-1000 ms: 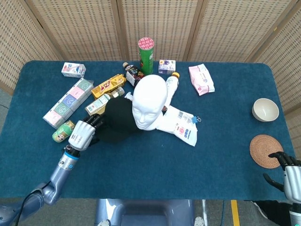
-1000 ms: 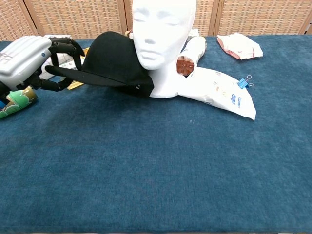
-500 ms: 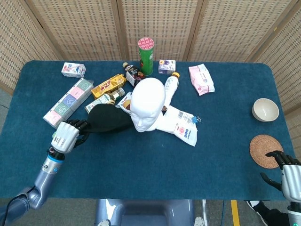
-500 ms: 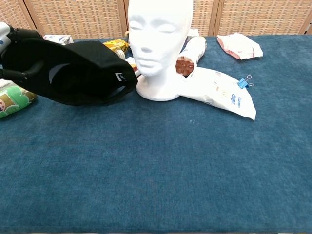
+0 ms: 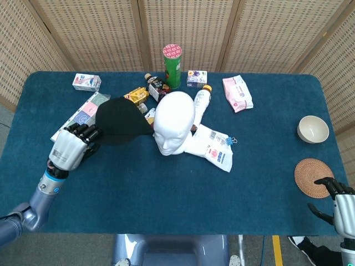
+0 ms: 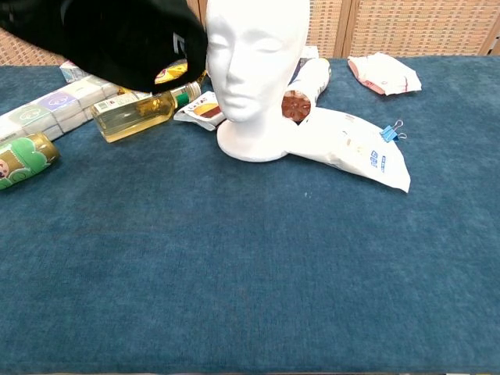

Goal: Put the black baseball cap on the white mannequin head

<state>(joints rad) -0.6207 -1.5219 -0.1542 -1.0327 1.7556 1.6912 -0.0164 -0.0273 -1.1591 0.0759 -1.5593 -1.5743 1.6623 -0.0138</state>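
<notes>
The white mannequin head stands upright near the table's middle, bare on top. My left hand holds the black baseball cap by its brim, raised off the table just left of the mannequin head. In the chest view the cap fills the top left corner and the left hand itself is out of frame. My right hand hangs at the table's near right corner, fingers apart, holding nothing.
Behind and left of the mannequin head lie a yellow liquid bottle, a long pastel box, a small green tin and snack packets. A green tube can stands at the back. A white pouch, bowl and coaster lie to the right.
My left hand has lifted the cap off the table and carried it up and back, uncovering the yellow bottle. The right hand has barely moved.
</notes>
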